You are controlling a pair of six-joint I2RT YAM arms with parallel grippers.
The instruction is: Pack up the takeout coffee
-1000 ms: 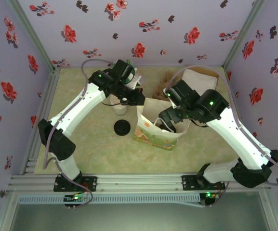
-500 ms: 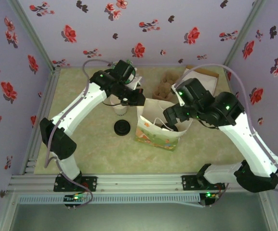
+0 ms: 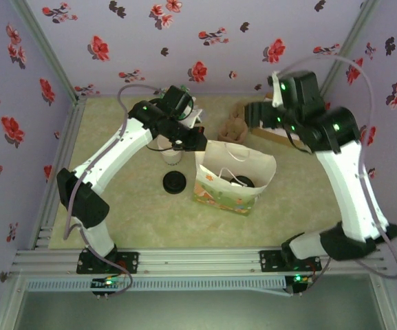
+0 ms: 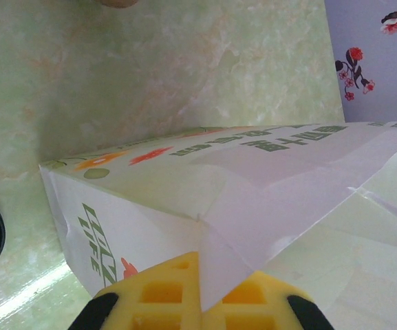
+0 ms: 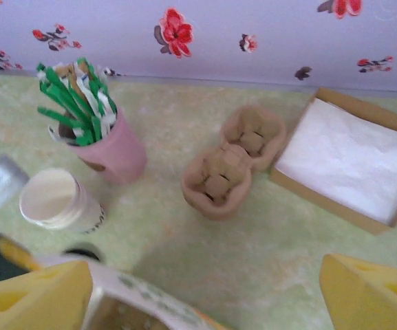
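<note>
Green marbled desk (image 3: 143, 213) | takeout coffee (image 3: 241, 181) looks to us parked inside paper bag (image 3: 232, 196), dark top up | we'd guess light, squashy, spillable: hold mid-wall, gently, upright | left claw (image 4: 199, 292) pinching bag rim | right claw (image 5: 205, 275) spread wide above pulp carrier (image 5: 229, 168)

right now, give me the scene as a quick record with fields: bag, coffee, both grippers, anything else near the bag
paper bag: upright, mouth open
takeout coffee: dark round top visible inside the bag
left gripper: shut on the bag's rim
right gripper: open, empty
black lid: lying flat, left of the bag
pulp carrier: pockets empty, behind the bag
</note>
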